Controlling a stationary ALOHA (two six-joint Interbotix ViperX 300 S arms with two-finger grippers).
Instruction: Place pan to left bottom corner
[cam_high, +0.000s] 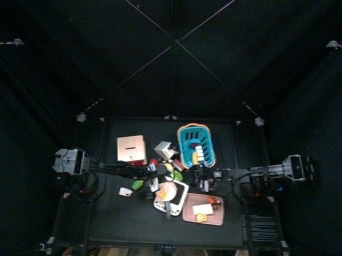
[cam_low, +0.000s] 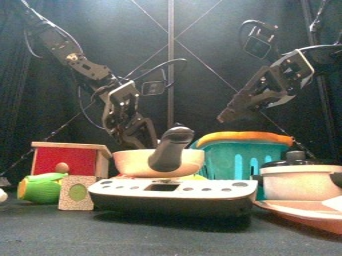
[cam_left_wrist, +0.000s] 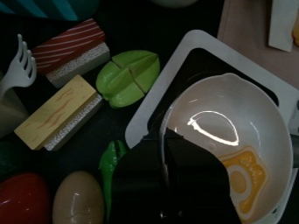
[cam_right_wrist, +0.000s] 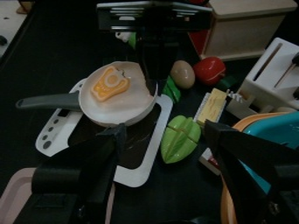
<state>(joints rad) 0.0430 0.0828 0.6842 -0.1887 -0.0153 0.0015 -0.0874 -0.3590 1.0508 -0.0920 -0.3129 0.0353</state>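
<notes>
The pan (cam_right_wrist: 117, 94), pale-rimmed with a toy fried egg inside, is over the white gadget (cam_right_wrist: 146, 153). Its grey handle (cam_right_wrist: 47, 101) points toward the table's front. In the front view the pan (cam_low: 144, 162) sits just above the gadget (cam_low: 174, 190). My left gripper (cam_right_wrist: 147, 52) reaches down to the pan's far rim and is shut on it. In the left wrist view the pan (cam_left_wrist: 222, 144) fills the space just past those jaws. My right gripper (cam_right_wrist: 170, 166) hangs open above and beside the pan, holding nothing. The left bottom corner (cam_high: 84, 228) is bare black tabletop.
Toy foods lie close by the pan: a green halved piece (cam_left_wrist: 131, 70), a sandwich slice (cam_left_wrist: 59, 109), a salmon piece (cam_left_wrist: 70, 48), an egg (cam_left_wrist: 76, 197). A teal basket (cam_low: 241, 155) and a red wooden box (cam_low: 70, 157) stand behind. A reddish-brown board (cam_high: 203, 210) lies front right.
</notes>
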